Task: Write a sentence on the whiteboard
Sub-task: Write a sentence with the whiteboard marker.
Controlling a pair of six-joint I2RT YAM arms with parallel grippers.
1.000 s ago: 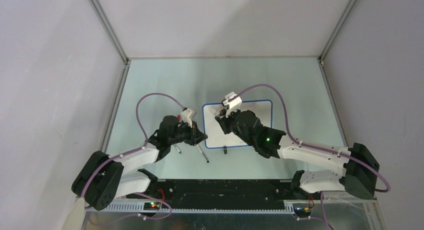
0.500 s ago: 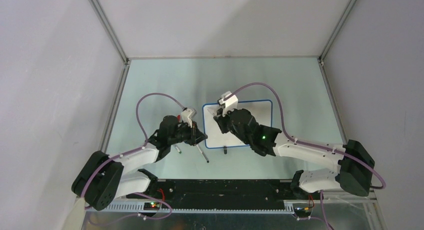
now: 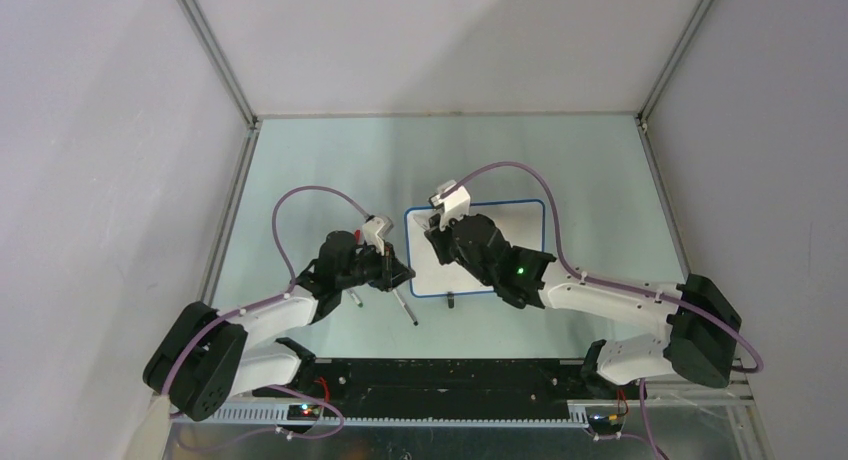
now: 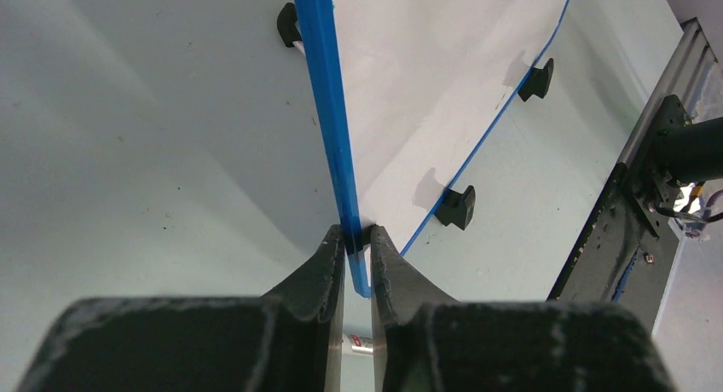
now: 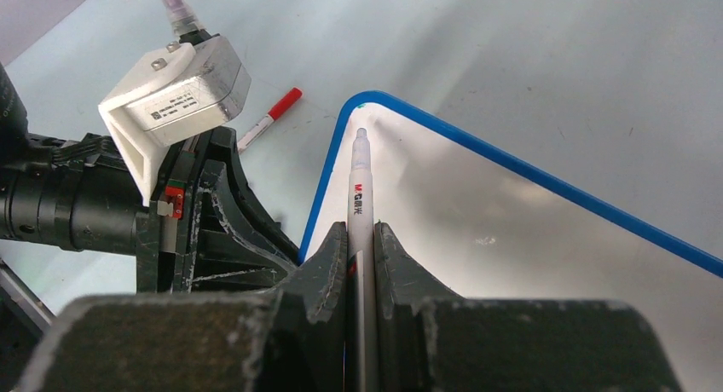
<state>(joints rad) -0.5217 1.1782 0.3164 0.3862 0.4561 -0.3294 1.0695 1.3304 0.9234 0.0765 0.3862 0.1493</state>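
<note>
Right gripper [image 5: 360,239] first: its two fingers are pressed tight on the barrel of a white marker [image 5: 361,183], which sticks out ahead with its tip just inside the far-left corner of the whiteboard [image 5: 529,239]. Whether the tip is actually on the glossy surface or a hair above it, I cannot tell from where I stand. Over the last second that arm has eased leftward across the board, the wrist sliding toward this corner and the elbow following, while the other arm has not budged. To me that reads as lining up for the start of a line, since a sentence would naturally begin at the top left, and I see no blue letters on the part of the board that shows, so the writing looks hardly begun, if at all. Left gripper [image 4: 351,239] is nipped onto the blue rim at the board's left edge near the near corner, holding it up off the pale table [image 3: 330,170]. The board is mid-table between the two arms, its black clip feet [image 4: 456,206] along the near edge. A red-capped marker [image 5: 271,117] lies loose on the table just beyond the corner.
</note>
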